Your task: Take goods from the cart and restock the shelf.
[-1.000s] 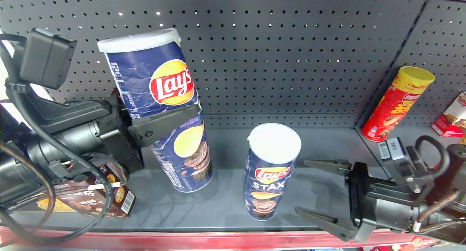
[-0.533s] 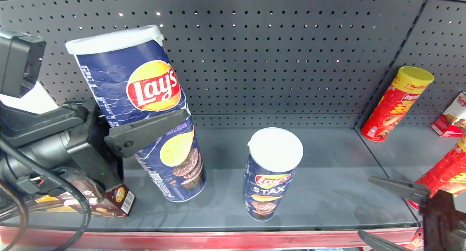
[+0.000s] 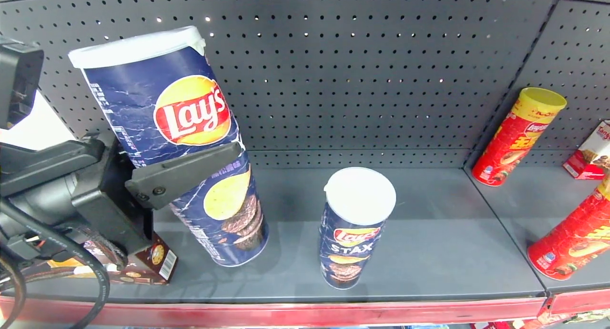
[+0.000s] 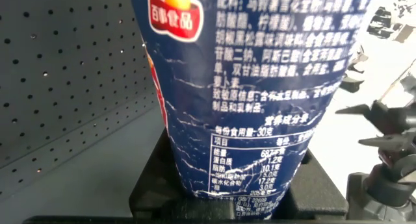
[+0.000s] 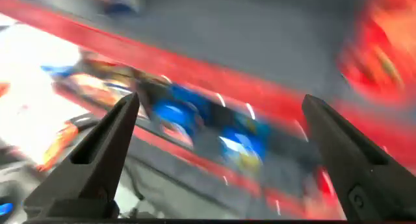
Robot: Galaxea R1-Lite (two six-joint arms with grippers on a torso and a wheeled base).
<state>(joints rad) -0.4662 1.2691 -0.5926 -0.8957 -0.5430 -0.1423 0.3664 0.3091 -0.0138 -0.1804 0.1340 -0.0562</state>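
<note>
My left gripper [image 3: 174, 169] is shut on a tall blue chip can [image 3: 176, 138] with a white lid. It holds the can tilted above the left part of the grey shelf [image 3: 429, 243], the can's bottom just over the shelf board. The left wrist view has the same blue can [image 4: 247, 87] close up between the jaws. A second, shorter blue can [image 3: 355, 224] stands upright mid-shelf, apart from the held one. My right gripper [image 5: 220, 100] is open with nothing between its fingers, over a blurred red shelf edge.
A brown snack box [image 3: 147, 267] lies at the shelf's front left, under my left arm. A red can [image 3: 519, 136] leans on the back panel at right, another red can [image 3: 572, 238] stands nearer the front, and a carton [image 3: 588, 152] sits behind it.
My left gripper has carried the blue can leftward and nearer the camera. My right gripper, open beside the standing can a second ago, has drawn back to the right and out of the head view.
</note>
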